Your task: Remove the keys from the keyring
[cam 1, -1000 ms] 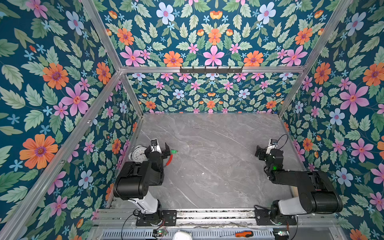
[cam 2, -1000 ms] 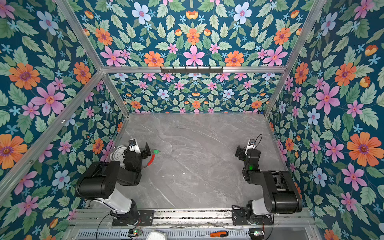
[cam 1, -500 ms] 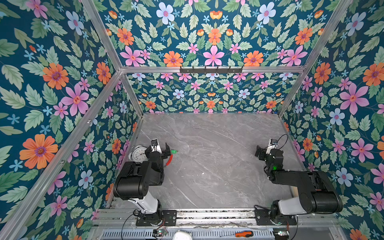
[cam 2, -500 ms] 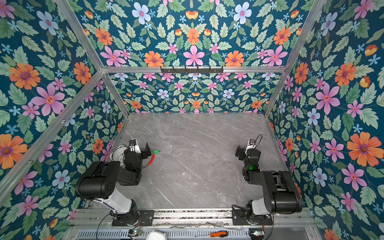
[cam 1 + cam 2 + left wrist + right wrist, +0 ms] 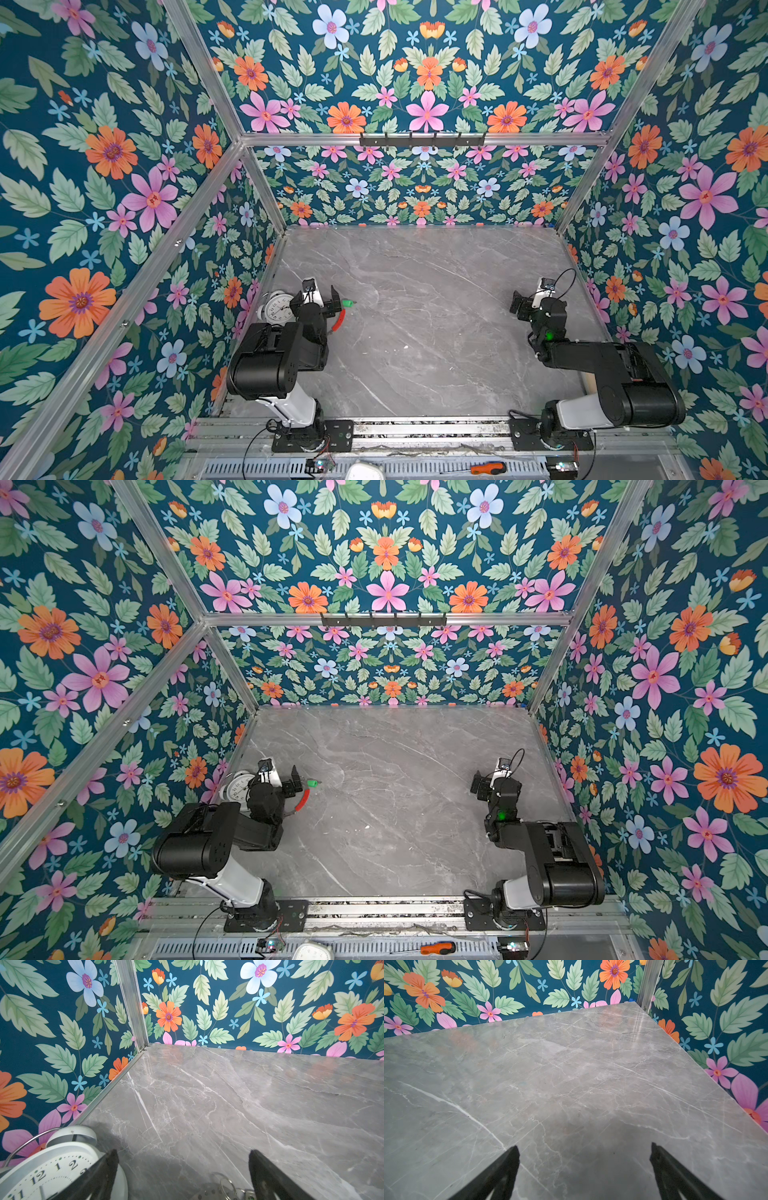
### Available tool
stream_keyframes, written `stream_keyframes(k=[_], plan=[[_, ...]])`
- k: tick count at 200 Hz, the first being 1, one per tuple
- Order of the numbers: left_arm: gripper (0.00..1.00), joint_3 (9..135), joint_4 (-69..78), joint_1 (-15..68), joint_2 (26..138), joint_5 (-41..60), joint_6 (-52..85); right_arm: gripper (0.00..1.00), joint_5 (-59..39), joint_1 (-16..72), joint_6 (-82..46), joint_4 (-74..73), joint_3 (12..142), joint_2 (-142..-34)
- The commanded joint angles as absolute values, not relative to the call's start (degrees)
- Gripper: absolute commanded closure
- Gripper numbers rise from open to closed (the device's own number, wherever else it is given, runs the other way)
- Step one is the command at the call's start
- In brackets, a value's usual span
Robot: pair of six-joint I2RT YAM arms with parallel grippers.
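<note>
The keyring lies on the grey marble table by the left wall, mostly hidden under my left arm. In both top views its red section (image 5: 340, 320) (image 5: 304, 800) curves out beside the wrist, and a green key head (image 5: 348, 303) (image 5: 313, 783) pokes out past the fingertip. My left gripper (image 5: 316, 297) (image 5: 283, 780) (image 5: 183, 1152) hovers open just over it, holding nothing. In the left wrist view silver split rings (image 5: 227, 1185) lie between its fingers. My right gripper (image 5: 523, 305) (image 5: 482, 785) (image 5: 584, 1146) stands open and empty over bare table near the right wall.
A white round alarm clock (image 5: 277, 306) (image 5: 237, 786) (image 5: 52, 1167) stands against the left wall, right beside one left finger (image 5: 104, 1174). An orange-handled screwdriver (image 5: 488, 468) (image 5: 436, 948) lies off the table, in front of the arm bases. Flowered walls close in three sides.
</note>
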State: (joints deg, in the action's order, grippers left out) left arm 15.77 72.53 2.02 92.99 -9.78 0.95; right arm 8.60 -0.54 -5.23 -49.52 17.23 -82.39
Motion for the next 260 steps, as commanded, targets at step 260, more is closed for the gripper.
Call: stream_keyframes(k=[260], plan=[[0.0, 14.62, 65.62, 2.12, 81.12, -13.14, 1.24, 0.01, 13.71, 1.95, -5.56, -35.27, 20.8, -71.83]])
